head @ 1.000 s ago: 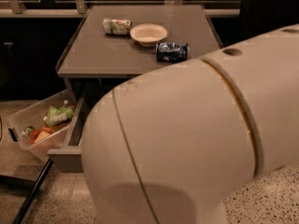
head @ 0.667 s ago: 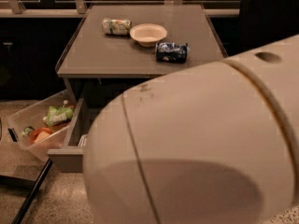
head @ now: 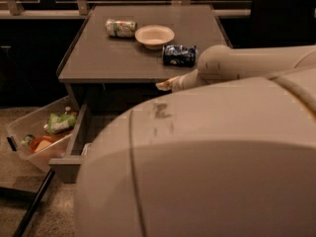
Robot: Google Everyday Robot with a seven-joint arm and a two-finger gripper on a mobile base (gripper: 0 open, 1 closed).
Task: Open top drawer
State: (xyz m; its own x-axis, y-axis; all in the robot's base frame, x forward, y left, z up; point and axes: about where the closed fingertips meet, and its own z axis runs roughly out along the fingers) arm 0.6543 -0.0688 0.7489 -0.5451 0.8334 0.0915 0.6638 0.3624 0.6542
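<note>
top drawer (head: 66,168) sits well out below the table (head: 113,58); gripper (head: 165,85) at table's front edge, can't tell if open. pull straight.

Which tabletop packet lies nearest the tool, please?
The blue packet, right of the bowl, not the green one; the tool is at the table's front edge.
</note>
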